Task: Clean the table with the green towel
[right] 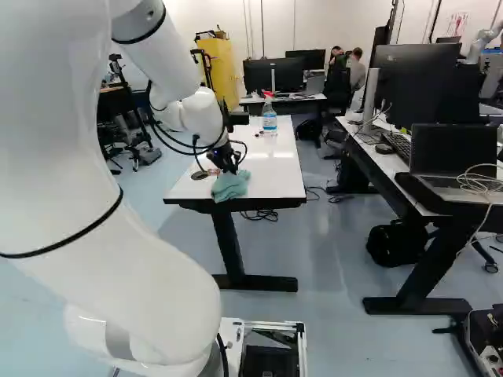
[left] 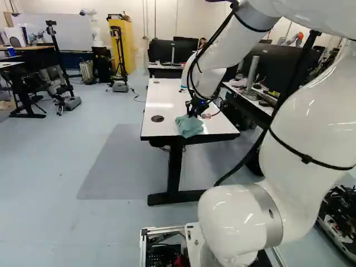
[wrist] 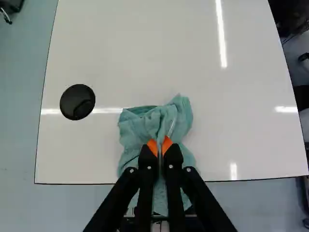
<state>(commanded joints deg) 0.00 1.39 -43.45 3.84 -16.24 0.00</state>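
Green towel (wrist: 181, 118), pinched between fingers (right: 229, 166), partly hidden beneath them

The arm (left: 317, 122) is glossy white with fat, rounded sections, a dull grey metal band (left: 268, 214) at a low joint, and thin black straps (left: 306, 159) around its tubes. A slim black cable (left: 216, 36) is tied to the upper part. The gripper (right: 225, 159) is black, its narrow fingers (wrist: 147, 160) tipped with bright orange pads (wrist: 152, 147) and dotted with small pale screws (wrist: 171, 166); the base has a silvery metal frame (right: 271, 323).
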